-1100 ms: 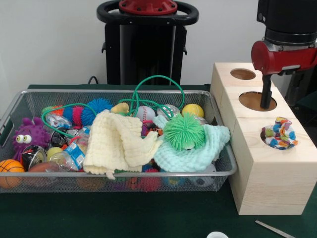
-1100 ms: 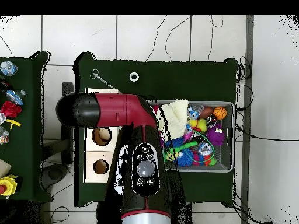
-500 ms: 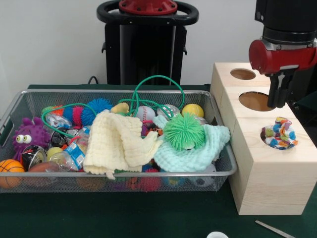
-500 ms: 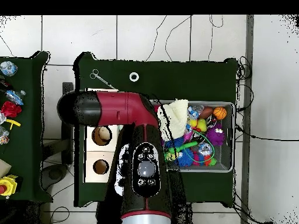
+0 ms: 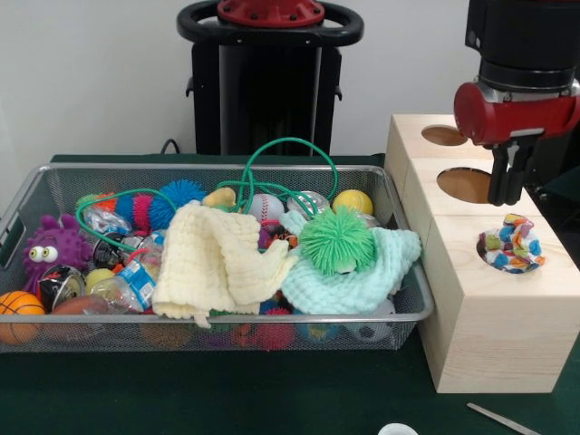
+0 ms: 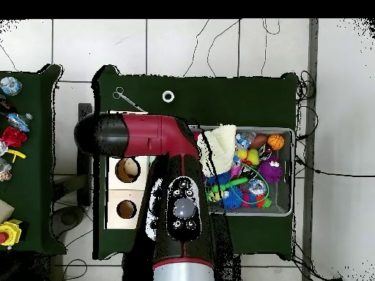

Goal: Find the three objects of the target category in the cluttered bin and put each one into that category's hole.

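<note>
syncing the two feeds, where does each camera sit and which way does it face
Front view: above table height across from the robot, facing the wire bin and wooden box; the end effector hangs over the box.
Overhead view: above, looking straight down; the red arm covers part of the box.
Shared: bin, box, arm.

One wire bin [image 5: 36, 177], three cloths: yellow cloth [image 5: 213, 263], mint cloth [image 5: 362, 276], multicoloured cloth. One wooden box [image 5: 494, 317] with three holes. One orange ball [image 5: 18, 313], one green spiky ball [image 5: 337, 240].
</note>
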`<state>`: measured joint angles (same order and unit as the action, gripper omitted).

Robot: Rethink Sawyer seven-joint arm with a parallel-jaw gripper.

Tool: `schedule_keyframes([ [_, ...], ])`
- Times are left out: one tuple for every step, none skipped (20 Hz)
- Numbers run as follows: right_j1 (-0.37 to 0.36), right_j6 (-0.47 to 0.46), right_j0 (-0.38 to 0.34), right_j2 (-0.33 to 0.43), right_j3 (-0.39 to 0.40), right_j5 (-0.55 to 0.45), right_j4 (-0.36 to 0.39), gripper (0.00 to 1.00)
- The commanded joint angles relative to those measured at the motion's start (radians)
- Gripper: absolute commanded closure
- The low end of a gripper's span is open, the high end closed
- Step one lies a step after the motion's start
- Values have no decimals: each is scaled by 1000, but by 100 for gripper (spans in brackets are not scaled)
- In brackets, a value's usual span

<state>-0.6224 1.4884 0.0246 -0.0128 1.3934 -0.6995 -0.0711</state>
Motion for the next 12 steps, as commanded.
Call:
schedule_keyframes([
  [88, 234, -3, 43, 90, 32, -39, 100],
  [91, 234, -3, 44, 96, 37, -42, 100],
  [90, 234, -3, 46, 109, 42, -45, 100],
  [91, 233, -5, 49, 117, 50, -49, 100],
  [98, 230, -6, 50, 117, 56, -50, 100],
  [100, 227, -9, 53, 122, 64, -52, 100],
  [102, 224, -13, 60, 129, 74, -58, 100],
  [104, 221, -18, 68, 135, 82, -64, 100],
  [106, 219, -21, 74, 139, 92, -68, 100],
  [111, 215, -24, 80, 140, 95, -73, 100],
  [115, 209, -32, 91, 145, 104, -81, 100],
  [120, 201, -38, 102, 149, 113, -87, 100],
])
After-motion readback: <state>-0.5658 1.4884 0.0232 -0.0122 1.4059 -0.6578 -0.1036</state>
